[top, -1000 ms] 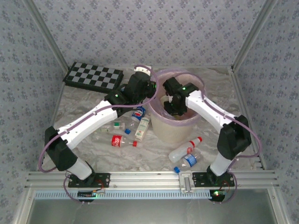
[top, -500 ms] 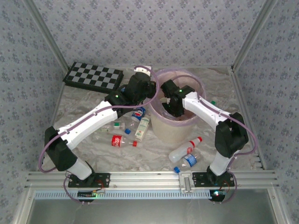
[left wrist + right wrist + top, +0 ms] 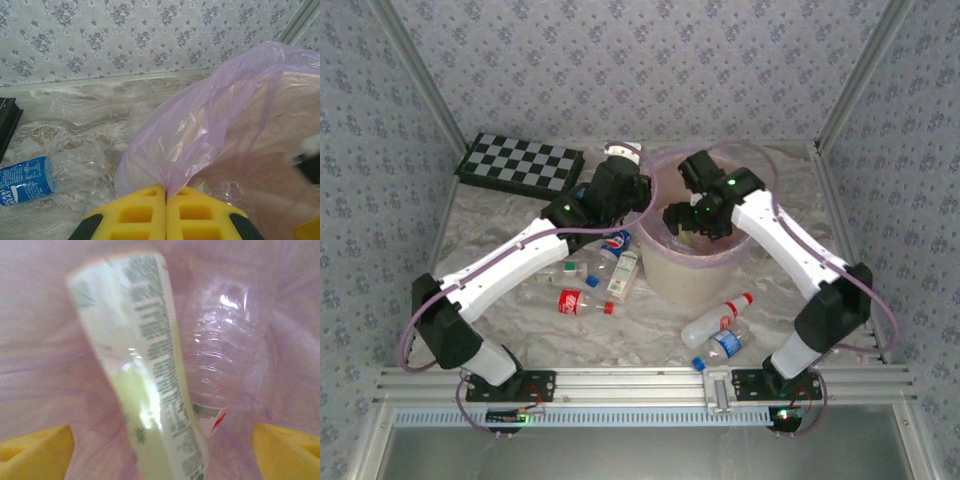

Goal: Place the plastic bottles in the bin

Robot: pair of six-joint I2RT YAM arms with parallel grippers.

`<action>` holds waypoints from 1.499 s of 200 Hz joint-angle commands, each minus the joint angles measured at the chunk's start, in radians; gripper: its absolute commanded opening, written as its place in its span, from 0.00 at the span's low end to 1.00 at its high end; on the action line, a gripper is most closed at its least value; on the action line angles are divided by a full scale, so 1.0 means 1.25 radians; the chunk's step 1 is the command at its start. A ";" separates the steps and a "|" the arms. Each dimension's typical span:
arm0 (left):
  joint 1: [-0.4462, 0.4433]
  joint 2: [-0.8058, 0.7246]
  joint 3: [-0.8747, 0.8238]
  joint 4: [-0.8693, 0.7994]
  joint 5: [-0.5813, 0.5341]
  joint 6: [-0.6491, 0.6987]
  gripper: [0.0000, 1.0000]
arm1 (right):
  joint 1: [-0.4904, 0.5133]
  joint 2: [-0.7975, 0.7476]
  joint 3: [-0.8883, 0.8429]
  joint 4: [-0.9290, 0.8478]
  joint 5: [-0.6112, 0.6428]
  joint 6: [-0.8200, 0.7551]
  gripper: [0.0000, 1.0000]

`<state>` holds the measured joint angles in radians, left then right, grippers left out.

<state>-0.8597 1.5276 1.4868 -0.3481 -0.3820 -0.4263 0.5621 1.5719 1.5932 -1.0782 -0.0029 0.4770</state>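
Bin [image 3: 692,282] sat mid-surface [image 3: 485,215]. Loose bottles [image 3: 586,301] lay just left of it, two further bottles [image 3: 718,322] at its front right. Chequered board [image 3: 520,166] lay back left. Inside the bin, seemingly two inner bottles [image 3: 150,380] lay side by side.

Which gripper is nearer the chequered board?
Left. The left gripper pinches the bag at the bin's rim, on the side toward the board. The right gripper hangs open inside the bin, farther from the board.
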 commanded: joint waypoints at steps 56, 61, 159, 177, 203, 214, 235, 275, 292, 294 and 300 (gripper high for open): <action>-0.003 -0.021 0.012 -0.040 -0.013 0.026 0.00 | -0.156 -0.226 0.127 -0.014 -0.096 -0.091 1.00; -0.003 -0.021 0.013 -0.040 -0.012 0.026 0.00 | -0.173 -0.237 0.124 -0.010 -0.083 -0.088 1.00; -0.003 -0.016 0.020 -0.051 -0.013 0.024 0.00 | -0.491 -0.327 -0.076 0.063 0.041 -0.058 1.00; -0.004 -0.014 0.018 -0.051 -0.016 0.024 0.00 | -0.545 -0.326 -0.150 0.097 0.010 -0.049 1.00; -0.002 -0.018 0.020 -0.056 -0.018 0.025 0.00 | -0.608 -0.302 -0.235 0.139 -0.036 -0.014 1.00; -0.003 -0.020 0.018 -0.057 -0.022 0.026 0.00 | -0.641 -0.285 -0.269 0.167 -0.093 0.004 1.00; -0.002 -0.023 0.013 -0.053 -0.022 0.024 0.00 | -0.683 -0.241 -0.313 0.220 -0.144 0.021 1.00; -0.003 -0.019 0.013 -0.053 -0.013 0.018 0.00 | -0.673 -0.137 -0.352 0.263 -0.176 0.036 1.00; -0.002 -0.018 0.015 -0.053 -0.014 0.024 0.00 | -0.656 -0.090 -0.356 0.288 -0.190 0.038 1.00; -0.003 -0.019 0.015 -0.051 -0.014 0.024 0.00 | -0.654 -0.085 -0.357 0.291 -0.190 0.039 1.00; -0.003 -0.019 0.014 -0.051 -0.015 0.025 0.00 | -0.647 -0.065 -0.356 0.299 -0.192 0.040 1.00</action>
<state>-0.8597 1.5272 1.4933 -0.3664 -0.3901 -0.4107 -0.2729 1.4189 1.1599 -0.7685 -0.1898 0.5022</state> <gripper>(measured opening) 0.076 0.998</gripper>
